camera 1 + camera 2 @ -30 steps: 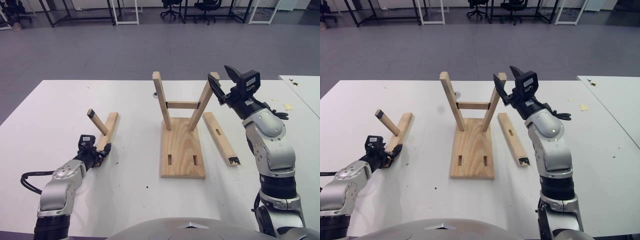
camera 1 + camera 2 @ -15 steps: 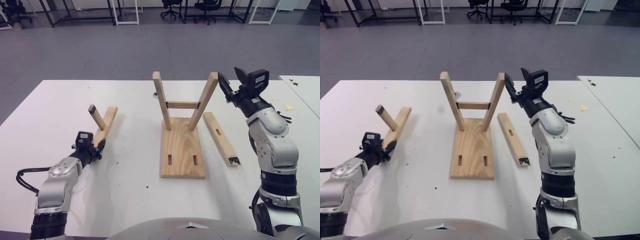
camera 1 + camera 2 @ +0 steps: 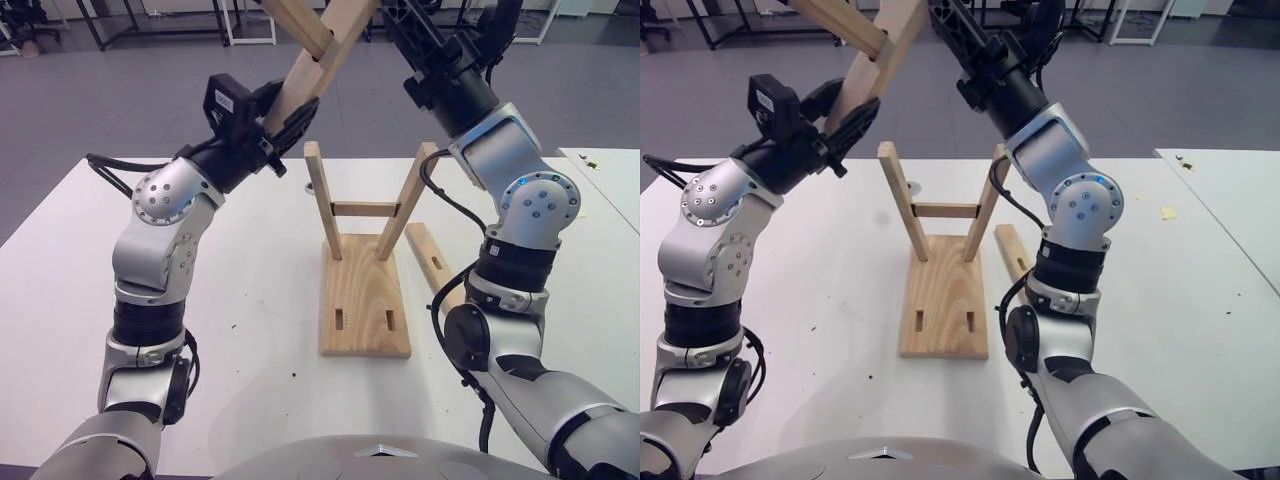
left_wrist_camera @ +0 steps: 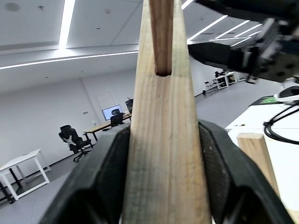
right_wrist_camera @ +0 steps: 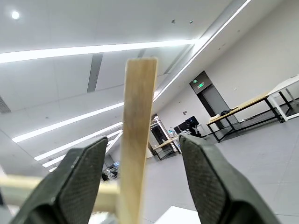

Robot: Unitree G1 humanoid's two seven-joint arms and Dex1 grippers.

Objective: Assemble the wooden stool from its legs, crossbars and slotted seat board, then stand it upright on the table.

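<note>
The bench (image 3: 250, 300) carries the seat board (image 3: 365, 315) flat at its middle, with two legs (image 3: 322, 200) and a crossbar (image 3: 365, 210) standing at the board's far end. And up goes the second leg (image 3: 315, 65)! It's off the bench's left side and high over the far edge, the left gripper (image 3: 285, 110) fingers clamped on it. The right gripper (image 5: 140, 140) has swung up too, fingers spread around that leg's top. Looks like a mid-air steadying. Contact there? Can't tell. The loose leg (image 3: 428, 258) lies half hidden behind the right arm.
</note>
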